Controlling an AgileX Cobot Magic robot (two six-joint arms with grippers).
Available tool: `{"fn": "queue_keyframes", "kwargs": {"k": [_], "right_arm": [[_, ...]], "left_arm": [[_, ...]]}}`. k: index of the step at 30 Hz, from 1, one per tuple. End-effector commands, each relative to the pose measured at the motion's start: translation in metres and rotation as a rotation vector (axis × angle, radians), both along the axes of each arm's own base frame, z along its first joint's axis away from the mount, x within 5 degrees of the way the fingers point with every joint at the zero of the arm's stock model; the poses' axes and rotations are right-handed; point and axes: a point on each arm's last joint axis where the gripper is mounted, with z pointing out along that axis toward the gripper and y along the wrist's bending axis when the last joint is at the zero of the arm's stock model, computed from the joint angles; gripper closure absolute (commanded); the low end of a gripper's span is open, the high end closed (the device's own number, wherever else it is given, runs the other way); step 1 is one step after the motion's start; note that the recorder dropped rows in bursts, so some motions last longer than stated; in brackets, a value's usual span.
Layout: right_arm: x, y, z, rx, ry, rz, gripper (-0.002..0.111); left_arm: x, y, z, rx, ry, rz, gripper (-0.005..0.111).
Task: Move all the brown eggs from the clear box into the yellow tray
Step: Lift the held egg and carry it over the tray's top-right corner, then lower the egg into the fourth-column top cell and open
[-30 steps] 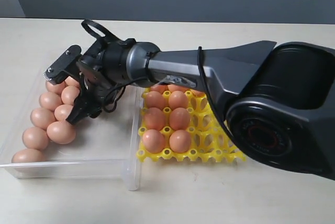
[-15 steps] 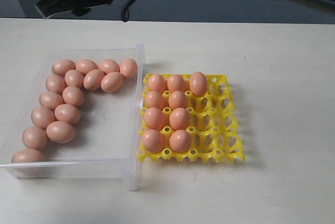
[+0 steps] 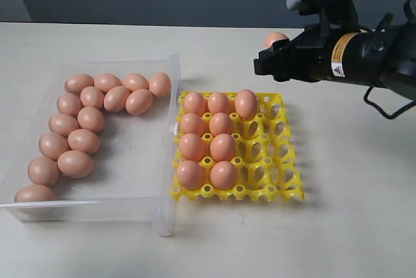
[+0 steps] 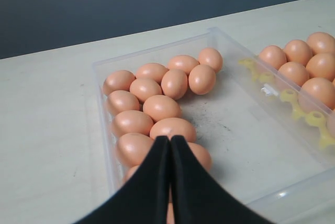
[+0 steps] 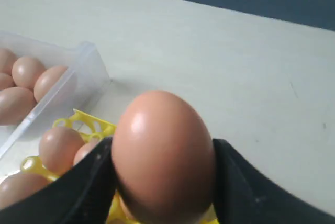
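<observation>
My right gripper (image 3: 276,50) hovers over the table beyond the far right corner of the yellow tray (image 3: 281,161), shut on one brown egg (image 3: 275,37). The right wrist view shows that egg (image 5: 162,124) upright between the two black fingers of the right gripper (image 5: 163,153). Several brown eggs (image 3: 223,147) fill the tray's two left columns, with one more in the third. The clear box (image 3: 166,180) on the left holds several eggs (image 3: 75,163) along its far and left sides. My left gripper (image 4: 170,140) is shut and empty away from the box's eggs (image 4: 162,107); the exterior view does not show it.
The tray (image 4: 293,101) sits against the box's right wall (image 4: 272,90). The tray's two right columns of cups (image 3: 273,141) are open but for one egg. Bare pale table lies to the right of the tray and behind it, ending at a dark grey wall.
A second ago the right arm reached over the clear box with its jaws above the eggs. It has since lifted and swung right; it now holds an egg beyond the tray.
</observation>
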Motion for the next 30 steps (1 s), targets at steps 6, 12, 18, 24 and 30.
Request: {"fn": "queue_keyframes", "kwargs": {"k": [6, 12, 18, 24, 30], "right_arm": [[0.027, -0.010, -0.074, 0.181, 0.089, 0.038, 0.108], [0.029, -0.010, -0.099, 0.180, 0.156, 0.003, 0.108], [0.031, -0.011, -0.101, 0.164, 0.141, -0.001, 0.108], [0.031, -0.011, -0.101, 0.171, 0.142, -0.016, 0.108], [0.031, -0.011, -0.101, 0.170, 0.141, -0.015, 0.099]], "left_arm": [[0.000, 0.000, 0.000, -0.003, -0.011, -0.001, 0.106], [0.000, 0.000, 0.000, -0.003, -0.011, -0.001, 0.106], [0.000, 0.000, 0.000, -0.003, -0.011, -0.001, 0.106], [0.000, 0.000, 0.000, -0.003, -0.011, -0.001, 0.106], [0.000, 0.000, 0.000, -0.003, -0.011, -0.001, 0.106]]}}
